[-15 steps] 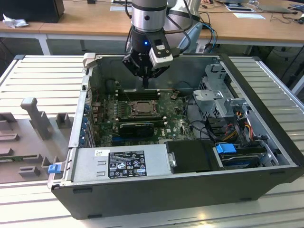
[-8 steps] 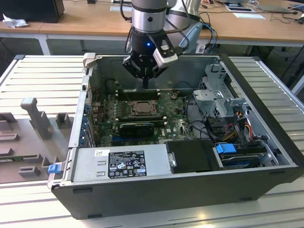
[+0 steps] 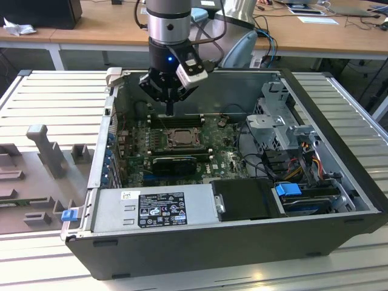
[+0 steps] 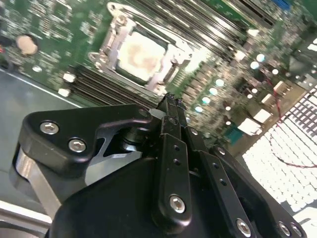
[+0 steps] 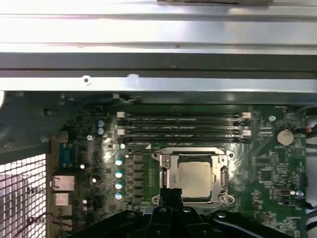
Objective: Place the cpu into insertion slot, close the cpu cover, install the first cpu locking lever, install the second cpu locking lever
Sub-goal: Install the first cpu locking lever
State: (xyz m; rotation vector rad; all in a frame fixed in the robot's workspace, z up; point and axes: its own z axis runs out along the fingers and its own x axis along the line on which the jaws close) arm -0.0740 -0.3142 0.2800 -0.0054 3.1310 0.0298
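Note:
The cpu (image 5: 194, 177) lies flat in the insertion slot (image 3: 182, 138) on the green board, its pale metal top showing in both wrist views (image 4: 141, 54). The silver cpu cover (image 5: 166, 167) is folded down around it as a frame (image 4: 113, 45). Thin metal rods run along the frame's edges; whether they are latched I cannot tell. My gripper (image 3: 170, 111) hangs above the board over the slot's left edge. Its black fingers (image 4: 173, 129) are shut together with nothing between them.
The open computer case (image 3: 200, 242) walls in the board. A long black card (image 3: 174, 161) lies just in front of the slot, a power supply (image 3: 154, 209) nearer still. A metal drive cage (image 3: 279, 121) and cables stand at the exterior view's right. Grey fixtures (image 3: 45, 151) sit outside on the left.

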